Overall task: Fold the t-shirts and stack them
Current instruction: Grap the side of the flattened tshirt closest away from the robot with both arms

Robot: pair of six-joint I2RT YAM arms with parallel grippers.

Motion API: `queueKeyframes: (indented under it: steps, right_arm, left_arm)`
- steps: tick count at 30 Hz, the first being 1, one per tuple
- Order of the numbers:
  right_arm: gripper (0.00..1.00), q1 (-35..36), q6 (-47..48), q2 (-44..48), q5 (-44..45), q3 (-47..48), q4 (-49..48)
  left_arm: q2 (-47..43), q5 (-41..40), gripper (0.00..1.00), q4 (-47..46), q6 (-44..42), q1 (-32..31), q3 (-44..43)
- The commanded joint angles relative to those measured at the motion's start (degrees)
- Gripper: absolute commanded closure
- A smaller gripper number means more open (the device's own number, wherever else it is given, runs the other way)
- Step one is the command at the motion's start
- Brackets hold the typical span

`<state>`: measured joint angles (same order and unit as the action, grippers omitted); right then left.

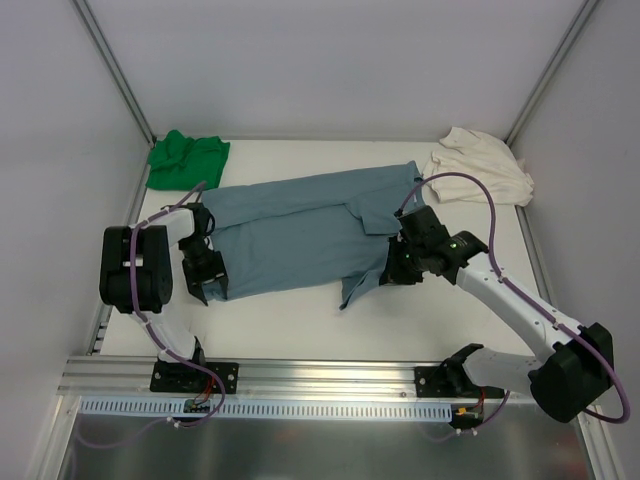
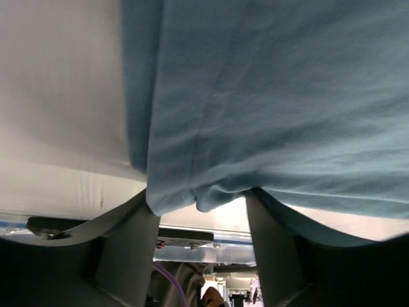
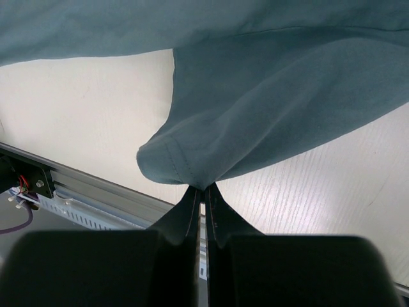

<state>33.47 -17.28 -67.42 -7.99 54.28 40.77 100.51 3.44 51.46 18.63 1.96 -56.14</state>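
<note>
White table (image 1: pixel 300 320) enclosed by pale wall panels, seen from above and from both wrists.

The blue-grey t-shirt (image 1: pixel 300 225) lies spread across the middle of the table, its long axis running left to right, with a lengthwise fold ridge along its centre. All other positions are given relative to this garment.

The green t-shirt (image 1: pixel 187 160) sits crumpled just beyond its far left corner; whether the two touch cannot be told. The cream-white t-shirt (image 1: pixel 480 165) sits bunched just beyond its far right corner.

The left gripper (image 1: pixel 208 280) is at its near left edge. In the left wrist view the fingers (image 2: pixel 128 249) stand spread apart, and the hem (image 2: pixel 192 192) drapes loosely across the gap without being pinched; the grip is released.

The right gripper (image 1: pixel 397 266) is at its near right edge. In the right wrist view the fingers (image 3: pixel 192 211) are pressed together on a gathered hem corner (image 3: pixel 185 163), lifting that cloth clear of the table; it is clenched on the blue-grey t-shirt.

The aluminium rail (image 1: pixel 320 378) carrying both arm bases runs along the near side, well apart from the garment's near edge.
</note>
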Motion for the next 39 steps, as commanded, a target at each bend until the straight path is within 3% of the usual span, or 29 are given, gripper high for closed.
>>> queueKeyframes:
  steps: [1,5,6,7,19,26,32,39]
  right_arm:
    - [1.00,-0.3,0.7,0.7,-0.4,-0.1,-0.5]
    - [1.00,-0.3,0.6,0.3,-0.4,-0.2,-0.6]
    - [1.00,-0.3,0.6,0.1,-0.4,-0.2,-0.6]
    - [1.00,-0.4,0.7,0.0,-0.5,-0.1,-0.7]
    - [1.00,-1.7,2.3,-0.4,0.9,2.2,1.1]
    - [1.00,-9.7,5.7,-3.2,-0.4,6.7,2.4]
    - [1.00,-16.9,8.3,-9.6,-2.6,13.4,3.8]
    - [1.00,-20.7,9.9,-21.7,-4.6,26.8,6.0]
  left_arm:
    - [1.0,0.2,0.50,-1.8,-1.5,0.4,0.5]
    - [0.5,0.3,0.77,-1.8,-1.7,0.3,0.5]
    - [0.0,0.2,0.92,-1.8,-1.7,0.3,0.5]
    - [-0.1,0.0,1.00,-1.7,-1.5,0.3,0.5]
    - [-11.3,-0.8,1.00,1.8,-0.6,0.3,-0.9]
    - [-16.4,0.2,1.00,2.4,0.4,0.3,-4.2]
    - [-15.5,0.7,1.00,1.9,0.6,0.4,-8.4]
    - [-10.3,1.1,1.00,1.6,0.0,0.3,-14.1]
